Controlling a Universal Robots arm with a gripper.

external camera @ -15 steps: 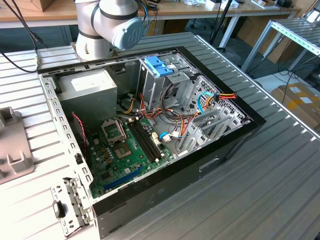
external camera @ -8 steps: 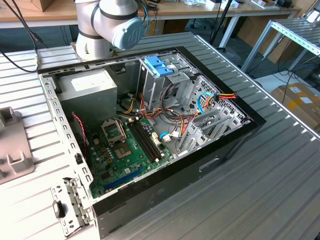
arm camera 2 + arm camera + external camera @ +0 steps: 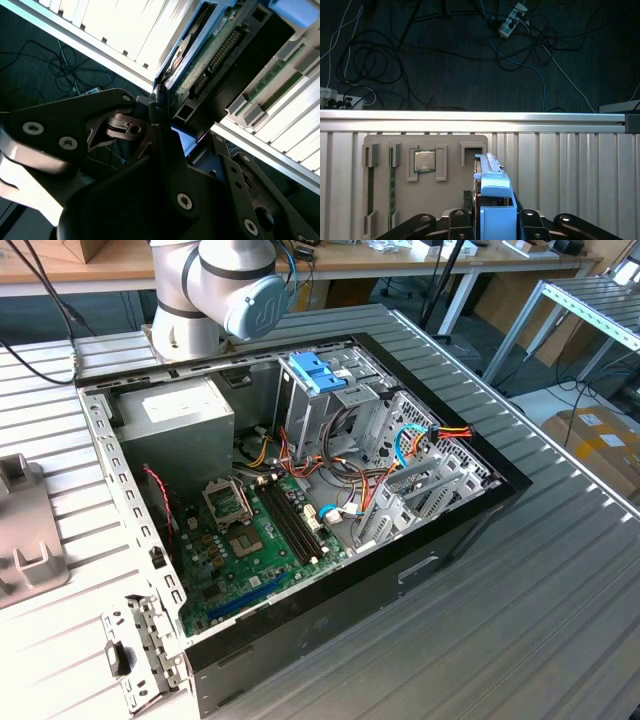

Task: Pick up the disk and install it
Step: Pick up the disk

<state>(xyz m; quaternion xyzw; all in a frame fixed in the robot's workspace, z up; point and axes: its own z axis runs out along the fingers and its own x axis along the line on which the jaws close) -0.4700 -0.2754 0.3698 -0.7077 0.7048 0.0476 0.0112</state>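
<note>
Disk point(image 3: 492, 182) is held up above the grey tray point(image 3: 452, 142), near the bench's edge, the first inspector notes. The gripper point(image 3: 492, 220) appears clamped on its blue frame.

Hazard, the second replies: the hold looks narrow. A tilted move could let the disk slip.

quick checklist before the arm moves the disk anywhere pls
1. Jaws of the gripper shut on the disk: ok, in both wrist views.
2. Disk lifted clear of the grey tray: ok.
3. Top of the computer case open: ok.
4. Bay in the drive cage free: cannot tell; a pale blue bracket sits on it.
5. Path past the loose cables beside the cage: not ok, they could snag.
</note>
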